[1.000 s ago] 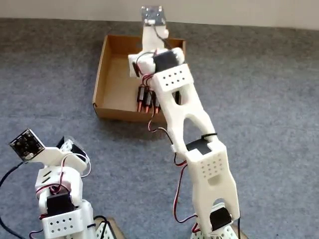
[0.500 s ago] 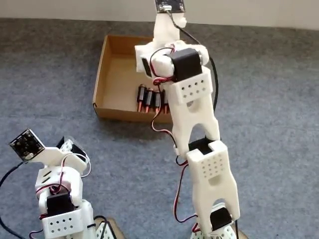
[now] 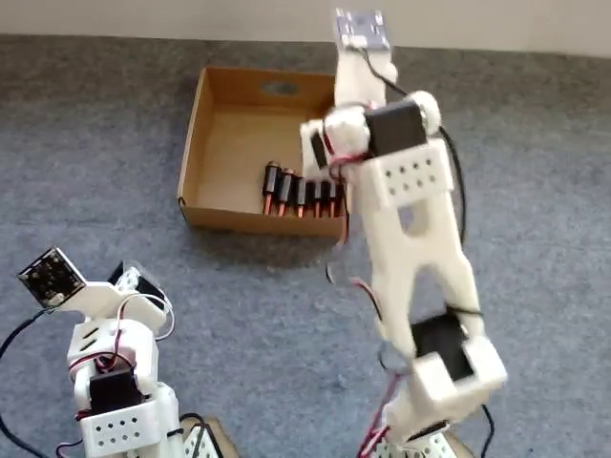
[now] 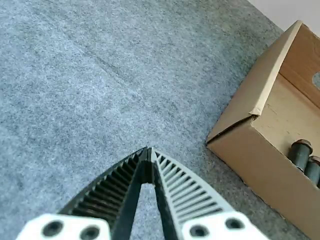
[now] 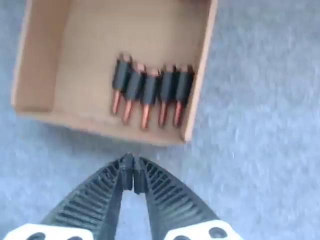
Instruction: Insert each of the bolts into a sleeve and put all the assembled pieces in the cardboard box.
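Note:
The cardboard box (image 3: 205, 124) stands at the back of the grey carpet. Several assembled pieces (image 3: 301, 196), black sleeves with copper bolt ends, lie in a row against its front wall near the right corner. The same row (image 5: 150, 90) appears in the right wrist view inside the box (image 5: 40, 60). My right gripper (image 5: 129, 170) is shut and holds nothing, raised high by the box's right side, at the end of the right arm (image 3: 410, 219). My left gripper (image 4: 148, 155) is shut and holds nothing, low over the carpet, well short of the box (image 4: 260, 135).
The folded left arm (image 3: 115, 363) sits at the front left. Grey carpet (image 3: 143, 248) stretches between it and the box. Two sleeve tops (image 4: 302, 152) peek over the box wall in the left wrist view.
The right arm has lifted and swung to the right, away from over the box, uncovering the whole row of pieces. The left arm has stayed still.

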`<state>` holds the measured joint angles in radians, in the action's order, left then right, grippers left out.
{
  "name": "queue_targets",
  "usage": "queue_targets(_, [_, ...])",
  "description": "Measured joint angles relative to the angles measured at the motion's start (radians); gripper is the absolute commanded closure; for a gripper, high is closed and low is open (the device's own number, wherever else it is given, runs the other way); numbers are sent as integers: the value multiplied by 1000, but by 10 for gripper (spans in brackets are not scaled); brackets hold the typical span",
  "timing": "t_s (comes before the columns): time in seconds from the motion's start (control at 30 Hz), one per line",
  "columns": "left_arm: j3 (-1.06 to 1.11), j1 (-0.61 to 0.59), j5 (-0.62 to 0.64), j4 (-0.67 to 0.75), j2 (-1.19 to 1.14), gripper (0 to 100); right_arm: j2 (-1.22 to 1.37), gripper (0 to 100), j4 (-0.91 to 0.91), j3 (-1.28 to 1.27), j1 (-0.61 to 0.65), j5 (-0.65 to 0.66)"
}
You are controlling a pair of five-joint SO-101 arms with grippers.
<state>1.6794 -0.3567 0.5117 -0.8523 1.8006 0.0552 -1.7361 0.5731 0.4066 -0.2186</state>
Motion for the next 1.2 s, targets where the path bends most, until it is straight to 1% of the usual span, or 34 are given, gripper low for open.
queue_targets(0.1, [0, 0, 0, 0, 0, 992, -190, 993, 104, -295, -3, 0])
queue_targets(0.3, [0, 0, 0, 0, 0, 992, -574, 992, 482, -930, -9, 0])
queue_targets(0.4, [0, 0, 0, 0, 0, 992, -767, 992, 603, -1197, -37, 0])
queue_targets(0.6, [0, 0, 0, 0, 0, 992, -1120, 992, 640, -1505, -40, 15])
queue_targets(0.8, [0, 0, 0, 0, 0, 992, -1390, 992, 646, -1755, -44, 212])
queue_targets(0.87, [0, 0, 0, 0, 0, 992, -1475, 992, 646, -1821, -44, 247])
queue_targets(1.1, [0, 0, 0, 0, 0, 992, -1817, 992, 646, -2019, -44, 265])
queue_targets(1.2, [0, 0, 0, 0, 0, 992, -1869, 992, 646, -2108, -44, 267])
